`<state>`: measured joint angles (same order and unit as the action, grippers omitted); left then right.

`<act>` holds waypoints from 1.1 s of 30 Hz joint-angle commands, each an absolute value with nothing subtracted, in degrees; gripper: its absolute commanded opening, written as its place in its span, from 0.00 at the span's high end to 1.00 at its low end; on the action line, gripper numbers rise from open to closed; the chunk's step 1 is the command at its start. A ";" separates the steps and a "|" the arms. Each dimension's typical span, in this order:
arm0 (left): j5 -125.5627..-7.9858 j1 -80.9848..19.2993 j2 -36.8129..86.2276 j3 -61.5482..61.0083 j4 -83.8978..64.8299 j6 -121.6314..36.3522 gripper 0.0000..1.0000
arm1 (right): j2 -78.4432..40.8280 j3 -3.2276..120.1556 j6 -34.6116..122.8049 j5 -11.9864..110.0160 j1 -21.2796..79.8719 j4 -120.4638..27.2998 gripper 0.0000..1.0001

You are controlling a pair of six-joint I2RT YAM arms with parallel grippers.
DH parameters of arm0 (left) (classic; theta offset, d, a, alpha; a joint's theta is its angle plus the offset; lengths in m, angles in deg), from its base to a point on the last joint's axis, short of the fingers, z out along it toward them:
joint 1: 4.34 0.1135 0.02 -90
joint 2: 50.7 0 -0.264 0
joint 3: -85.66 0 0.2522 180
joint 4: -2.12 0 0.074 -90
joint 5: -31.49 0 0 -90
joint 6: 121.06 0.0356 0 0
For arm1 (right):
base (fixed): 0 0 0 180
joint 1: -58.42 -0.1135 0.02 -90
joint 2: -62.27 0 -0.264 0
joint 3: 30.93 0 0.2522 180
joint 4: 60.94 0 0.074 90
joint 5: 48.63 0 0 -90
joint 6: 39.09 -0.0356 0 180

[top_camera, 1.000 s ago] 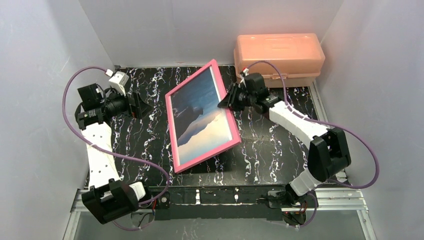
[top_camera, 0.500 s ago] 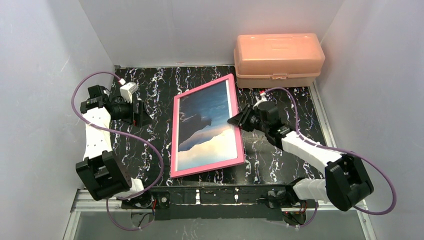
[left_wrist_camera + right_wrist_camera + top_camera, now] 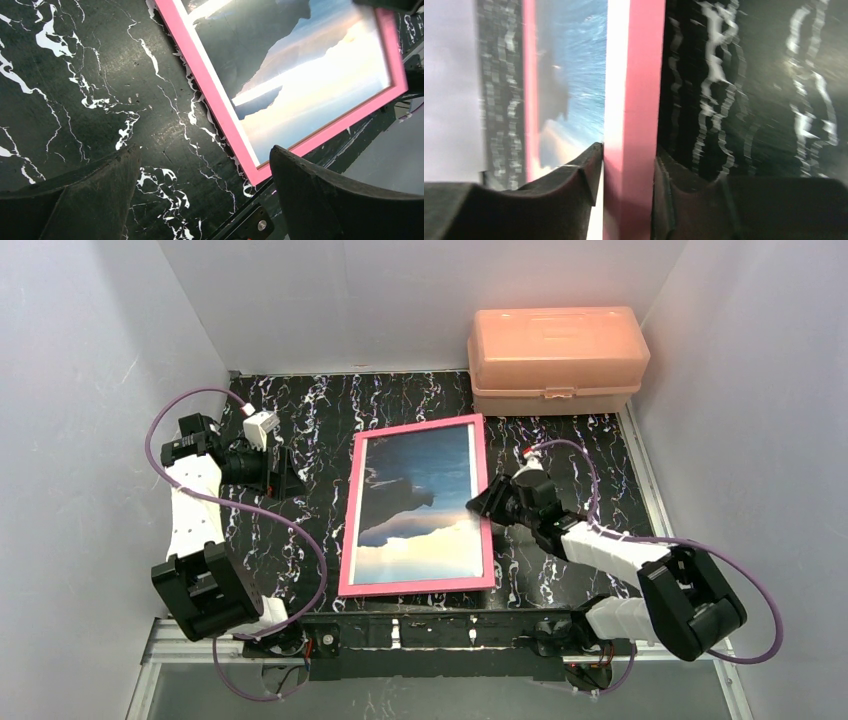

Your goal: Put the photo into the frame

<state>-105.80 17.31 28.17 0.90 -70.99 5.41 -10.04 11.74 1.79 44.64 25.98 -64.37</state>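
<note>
**A:** Where is the photo?

**B:** The photo (image 3: pixel 418 505) sits inside the frame (image 3: pixel 349 515), sky-and-cloud side up behind the pane. The frame lies pink face up in the middle of the bench (image 3: pixel 300 410), its right side still raised, between the two arms. Its back right corner is close to the peach box (image 3: pixel 555 350) at the back right.

**A:** Right fingers?

**B:** The right fingers (image 3: pixel 574 175) straddle the frame's right-hand rail about halfway along. One is on the pane side, the other on the bench side, and both are at the pink edge. The wrist view is blurred, so I cannot tell whether they pinch the rail or merely flank it.

**A:** Why hold it there?

**B:** My reading only: taking one long rail lets a single arm lay the frame down and square it. It also keeps the fingers off the middle of the pane.

**A:** Left side?

**B:** The left fingers (image 3: pixel 95 192) are spread wide with nothing between them. They hover over the bench to the left of the frame without touching it. They are probably parked aside so the frame has room.

**A:** Count.

**B:** One frame, one photo, one peach box. Two arms, two fingers on each, and one purple cable (image 3: pixel 300 550) per arm.

**A:** Status?

**B:** The photo looks seated. I judge the task nearly done, with only the frame's right side left to come down and the right fingers to come away from the rail.
</note>
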 commanded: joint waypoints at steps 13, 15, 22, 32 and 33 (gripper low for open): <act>-109.36 17.62 26.19 -0.77 -73.40 4.69 0.02 | -13.01 8.81 12.21 44.68 26.95 -70.85 0.27; -109.36 17.63 26.07 -0.48 -73.45 4.64 0.01 | -12.29 10.70 13.79 42.70 27.42 -66.18 0.20; -108.66 17.50 27.66 2.13 -68.62 -0.19 0.01 | -8.18 23.18 21.21 31.73 29.96 -50.17 0.01; -90.80 15.25 28.64 24.55 -20.57 -22.89 0.01 | -13.49 13.95 39.75 -17.12 30.55 -73.50 0.01; -90.23 15.26 29.12 27.08 -14.49 -24.61 0.01 | -15.03 13.94 41.41 -18.49 30.75 -75.35 0.01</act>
